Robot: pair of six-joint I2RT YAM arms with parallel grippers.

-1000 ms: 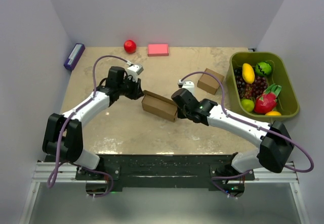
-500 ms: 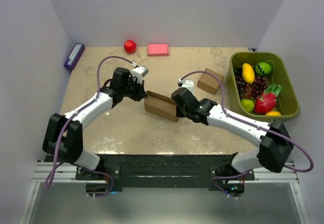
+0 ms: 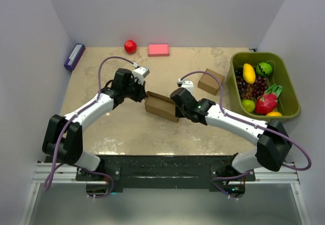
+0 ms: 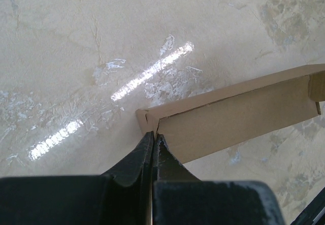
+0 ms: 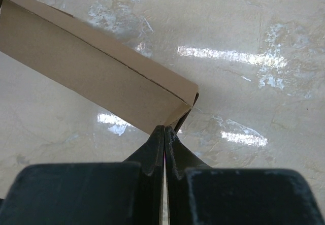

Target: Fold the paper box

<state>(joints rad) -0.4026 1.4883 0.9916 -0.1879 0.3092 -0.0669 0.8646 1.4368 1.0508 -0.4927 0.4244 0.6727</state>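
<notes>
Looking down the left wrist camera, I see the left gripper (image 4: 154, 136) with its two black fingers pressed together. Their tips sit right on the near corner of the paper box (image 4: 238, 116), and a thin line of brown runs between them, so I read it as pinching the cardboard at that end. From there the box stretches away up and to the right as a long plain brown wall, held up above the mottled beige table (image 4: 76, 42).

On the right wrist camera the right gripper (image 5: 165, 129) looks much the same. Its fingers are closed against each other, with the tips meeting the box's lower corner edge. A small dark gap shows just to the right of that corner. The box runs off toward the upper left of that view.

From the overhead camera, the box is a low oblong above the middle of the table, held at a slant. The left arm (image 3: 96, 105) reaches its left end and the right arm (image 3: 233, 123) its right end, so the box is between the two grippers.

A smaller, squarish cardboard box (image 3: 211, 81) sits behind the right arm, apart from the task box. To the right of it is an olive-green bin (image 3: 289, 83) holding assorted fruit. Along the far edge are a red ball (image 3: 130, 46) and, just beside it, a pink block (image 3: 158, 50). A purple object (image 3: 74, 56) lies by the left wall.
</notes>
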